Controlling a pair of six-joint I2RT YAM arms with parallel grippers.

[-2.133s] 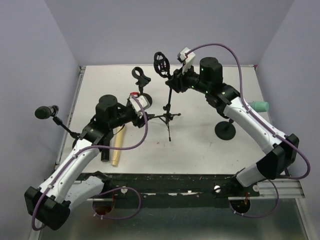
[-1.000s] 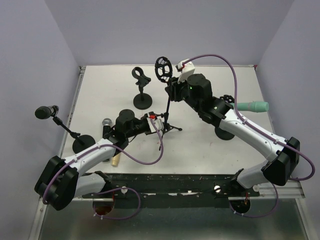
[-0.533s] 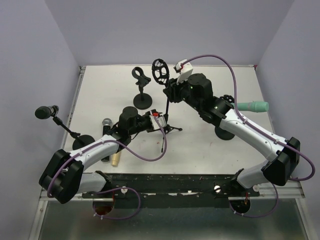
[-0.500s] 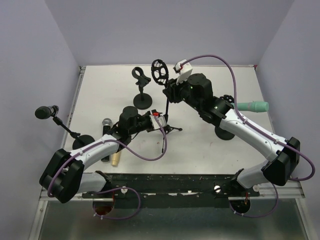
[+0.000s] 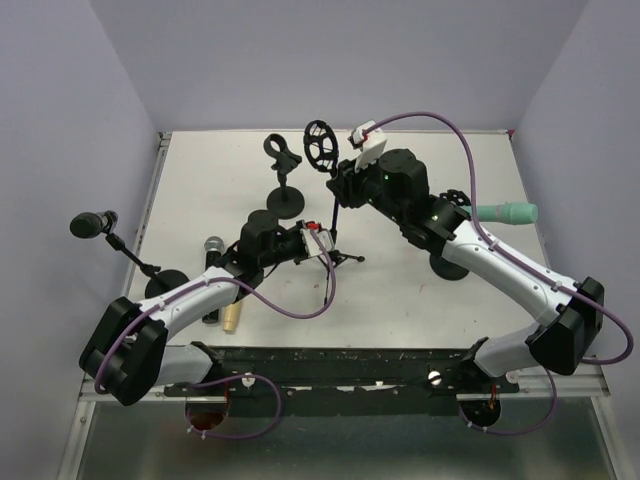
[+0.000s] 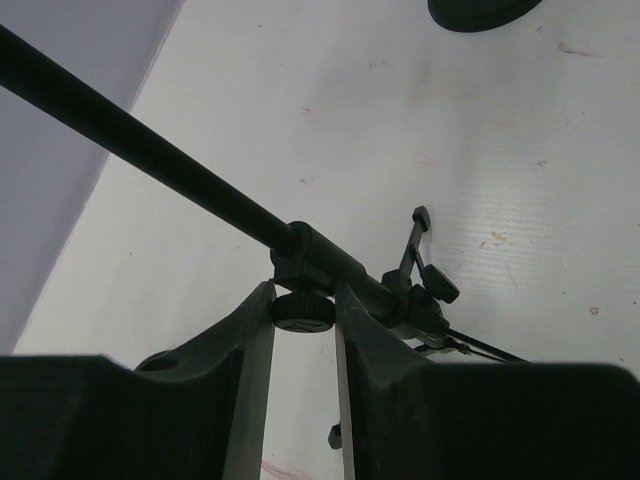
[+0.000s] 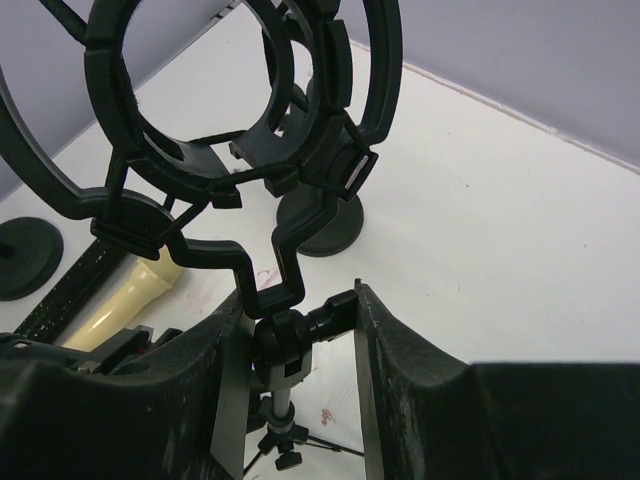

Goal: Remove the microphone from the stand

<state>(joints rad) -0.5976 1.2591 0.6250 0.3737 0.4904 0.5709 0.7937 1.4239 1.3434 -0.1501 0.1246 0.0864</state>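
At the worktop's (image 5: pixel 400 290) left edge, a black microphone (image 5: pixel 92 224) sits up on its boom stand (image 5: pixel 165 287). The left pincer (image 6: pixel 302 315) is narrow, pressed on either side of the knob (image 6: pixel 302 308) on the tripod stand (image 5: pixel 335 215). The right pincer (image 7: pixel 305 300) is clamped on the swivel joint (image 7: pixel 285 340) under the shock mount (image 7: pixel 330 90) — a teal microphone (image 5: pixel 505 212) shows farther right.

left gripper (image 6: pixel 303 300) | pinching knob (image 6: pixel 303 313) | stand pole (image 6: pixel 150 160) tilted
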